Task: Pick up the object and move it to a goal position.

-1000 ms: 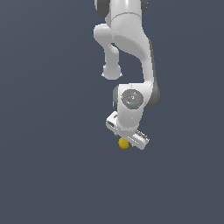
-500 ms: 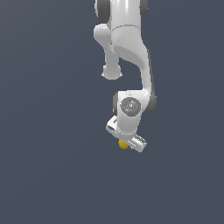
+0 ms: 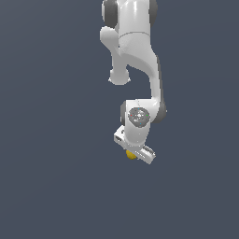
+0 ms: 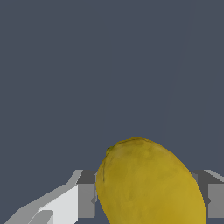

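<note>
From my seat the white arm (image 3: 135,56) reaches down from the far side over the plain grey bench (image 3: 51,177), wrist bent low. Below it the pincer (image 3: 135,155) hangs right over the object (image 3: 130,154), a small yellow lump peeking out at its left edge. The wrist view shows the object (image 4: 151,183) sitting between the two grey fingers (image 4: 86,199), one close on each side. I cannot tell whether they are pressing it. I'd squeeze gently across its narrow waist, confirm grip, then lift straight up.
</note>
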Available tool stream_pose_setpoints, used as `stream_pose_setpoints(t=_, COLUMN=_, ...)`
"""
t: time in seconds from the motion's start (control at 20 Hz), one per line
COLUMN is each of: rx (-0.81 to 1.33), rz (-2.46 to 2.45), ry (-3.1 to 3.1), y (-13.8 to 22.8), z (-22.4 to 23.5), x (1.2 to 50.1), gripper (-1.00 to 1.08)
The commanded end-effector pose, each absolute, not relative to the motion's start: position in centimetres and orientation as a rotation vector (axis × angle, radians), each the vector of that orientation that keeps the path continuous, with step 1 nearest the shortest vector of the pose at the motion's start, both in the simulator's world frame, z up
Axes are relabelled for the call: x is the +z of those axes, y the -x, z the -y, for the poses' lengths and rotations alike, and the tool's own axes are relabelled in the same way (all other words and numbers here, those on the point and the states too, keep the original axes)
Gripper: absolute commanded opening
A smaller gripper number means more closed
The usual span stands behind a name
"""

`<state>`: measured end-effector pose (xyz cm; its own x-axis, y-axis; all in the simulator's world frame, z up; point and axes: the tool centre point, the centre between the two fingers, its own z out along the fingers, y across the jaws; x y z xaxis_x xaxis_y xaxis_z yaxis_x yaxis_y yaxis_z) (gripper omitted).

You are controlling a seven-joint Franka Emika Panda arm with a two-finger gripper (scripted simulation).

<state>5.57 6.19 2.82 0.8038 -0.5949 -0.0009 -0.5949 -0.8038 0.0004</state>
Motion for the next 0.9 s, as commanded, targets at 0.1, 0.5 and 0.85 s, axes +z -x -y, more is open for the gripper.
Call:
stream_pose_setpoints(t=0.1, rx=0.000, rz=0.984, ry=-2.983, y=-5.6, z=-6.2, x=2.8, gripper=-1.00)
stream_pose_setpoints(t=0.5, rx=-0.001, rz=0.984, ry=-2.983, y=-5.5, z=-6.2, x=3.2, gripper=-1.00)
stream_pose_setpoints(t=0.85, rx=-0.001, rz=0.984, ry=-2.983, y=-4.6, z=-6.1, x=5.4, gripper=-1.00)
